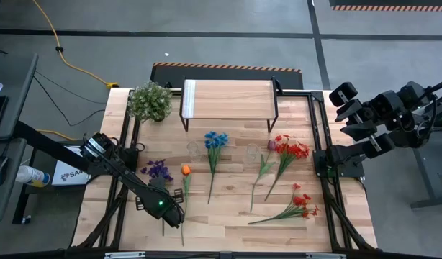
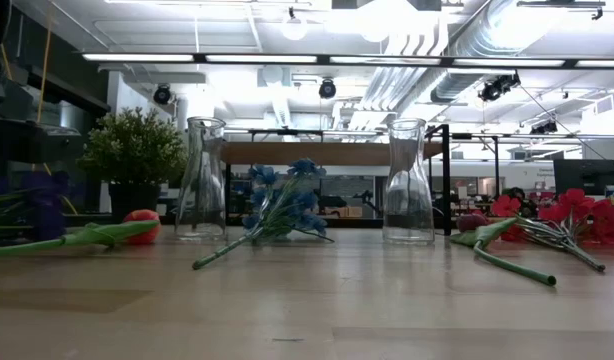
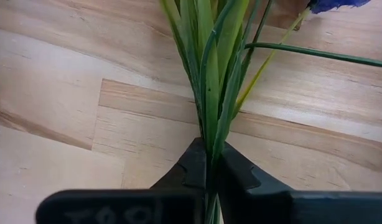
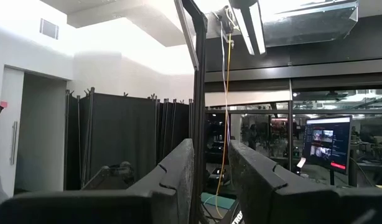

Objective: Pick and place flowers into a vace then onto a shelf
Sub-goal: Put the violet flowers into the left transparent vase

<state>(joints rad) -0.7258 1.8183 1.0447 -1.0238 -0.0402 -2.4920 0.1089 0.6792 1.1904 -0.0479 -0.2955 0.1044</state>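
1. Between the closed fingers of the left gripper (image 3: 209, 171), low over the front-left part of the light wood-plank tabletop (image 1: 228, 216), sits a bundle of thin green stems belonging to the purple-bloomed artificial flower (image 1: 158, 170); the bloom lies ahead of the claw, toward the shelf. Risk: the pinch is about mid-stem, so the long flower may droop or swing on lifting, and a stem could slip out.
2. Just beside the claw, to its right, lies the orange-bloomed flower (image 1: 186, 170). Risk: its stem is close enough to be dragged along.
3. Further right and ahead stand two clear glass carafe-shaped vases (image 2: 201, 180) (image 2: 408, 182), both holding nothing. Risk: narrow necks; a tilted stem may catch the rim and tip a vase.
4. Between the vases lies the blue flower (image 1: 215, 140); right of them the red flowers (image 1: 291, 150).
5. Beyond the vases stands the low wood-topped shelf (image 1: 228, 97), nothing on it.
6. Far right, the right gripper (image 4: 209, 180) waits raised off the table edge, fingers slightly apart, holding nothing.
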